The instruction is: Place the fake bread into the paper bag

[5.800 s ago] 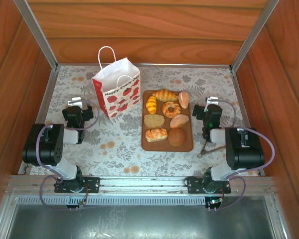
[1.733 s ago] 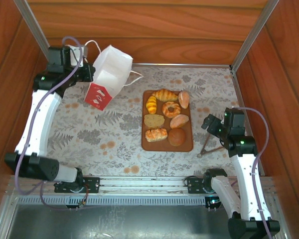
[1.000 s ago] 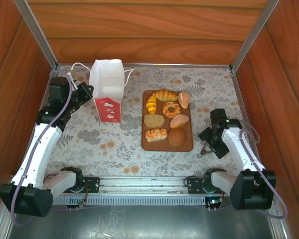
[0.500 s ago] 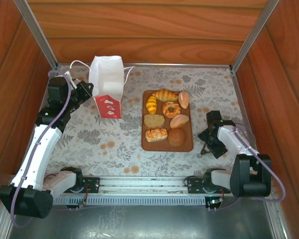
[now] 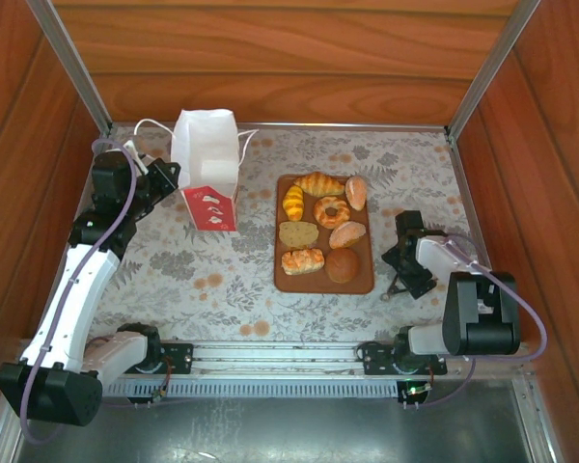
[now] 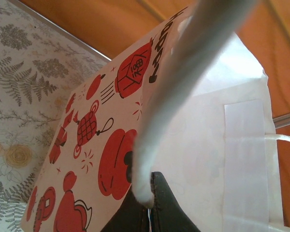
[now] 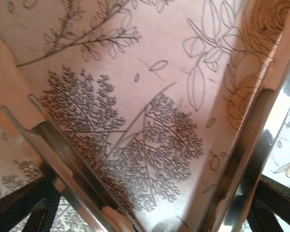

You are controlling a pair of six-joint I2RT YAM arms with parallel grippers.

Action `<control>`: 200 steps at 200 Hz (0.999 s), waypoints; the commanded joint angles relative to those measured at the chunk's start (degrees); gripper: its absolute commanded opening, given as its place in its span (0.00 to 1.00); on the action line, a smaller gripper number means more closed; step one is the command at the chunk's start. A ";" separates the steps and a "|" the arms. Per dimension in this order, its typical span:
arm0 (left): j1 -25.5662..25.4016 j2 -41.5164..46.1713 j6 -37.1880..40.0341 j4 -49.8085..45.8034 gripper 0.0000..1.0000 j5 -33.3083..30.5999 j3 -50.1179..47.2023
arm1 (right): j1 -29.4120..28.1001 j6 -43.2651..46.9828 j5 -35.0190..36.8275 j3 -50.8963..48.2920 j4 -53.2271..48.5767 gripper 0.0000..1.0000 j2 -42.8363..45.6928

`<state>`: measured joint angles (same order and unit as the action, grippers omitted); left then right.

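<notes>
Holding the bag (image 5: 208,159) upright with its mouth wide looks the thing to get right here, so that bread (image 5: 331,210) can drop in cleanly; the left gripper (image 5: 162,178), at upper left, has its fingers (image 6: 159,210) pinched together on the bag's cord (image 6: 183,72); the bag stands just right of them, touching. The bread lies on the tray (image 5: 363,282) at centre, well apart from the left gripper; the right gripper (image 5: 405,258), just right of the tray, is spread around metal tongs (image 7: 63,159) (whether it presses them I cannot tell).
</notes>
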<state>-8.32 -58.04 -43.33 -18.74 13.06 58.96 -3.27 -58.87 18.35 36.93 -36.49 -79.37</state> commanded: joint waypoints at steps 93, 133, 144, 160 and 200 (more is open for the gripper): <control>-0.42 0.86 0.18 1.71 0.00 -0.84 -0.62 | 0.59 0.43 -0.16 -2.56 0.04 0.84 1.05; -0.46 0.84 0.18 1.69 0.00 -0.85 -0.61 | 0.57 4.17 -1.21 -1.69 -0.07 0.40 2.94; -0.43 0.93 0.19 1.77 0.00 -0.84 -0.55 | 0.59 4.74 -1.54 -1.32 -0.74 0.40 3.55; -0.46 1.11 0.18 1.71 0.00 -0.77 -0.68 | 0.54 6.03 -2.00 -0.82 -1.54 0.40 4.60; -0.44 1.48 0.13 1.73 0.00 -0.76 -1.04 | 0.55 9.28 -2.00 -0.56 -3.80 0.40 9.29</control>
<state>-8.32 -57.63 -43.33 -18.63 12.27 58.41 -2.96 -52.84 16.34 35.57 -37.52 -73.38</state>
